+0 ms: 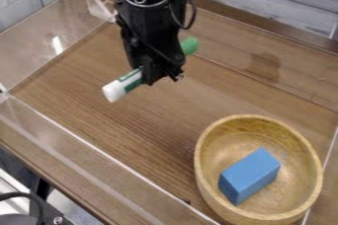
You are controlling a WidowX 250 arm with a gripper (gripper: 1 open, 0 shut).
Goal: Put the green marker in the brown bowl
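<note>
Above table — claw (160,71) grips green marker (128,86) (label unreadable).

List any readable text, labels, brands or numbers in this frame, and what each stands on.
None can be read.
Marker: green band on the barrel, any print too small and blurred to read.
Block, bowl, end effector: no markings visible.

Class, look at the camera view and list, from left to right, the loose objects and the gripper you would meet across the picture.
White-barrelled green marker clamped in the black gripper → blue rectangular block, lying inside the light tan wooden bowl at the right.
</note>
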